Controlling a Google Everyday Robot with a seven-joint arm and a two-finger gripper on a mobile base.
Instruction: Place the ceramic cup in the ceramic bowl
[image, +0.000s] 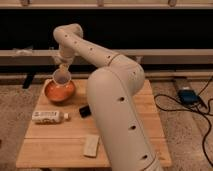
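Observation:
The ceramic cup (62, 76) is small, white and round with a pale lavender inside. My gripper (63, 67) is shut on it from above and holds it over the ceramic bowl (58, 91), at its far rim. The bowl is shallow, orange inside with a darker rim, and sits at the far left of the wooden table (60, 140). I cannot tell whether the cup touches the bowl.
A white plastic bottle with a label (49, 117) lies on its side near the table's left edge. A small black object (84, 111) lies mid-table and a pale flat block (91, 146) near the front. My white arm (120, 110) covers the table's right half. Cables and a blue device (187, 95) lie on the floor.

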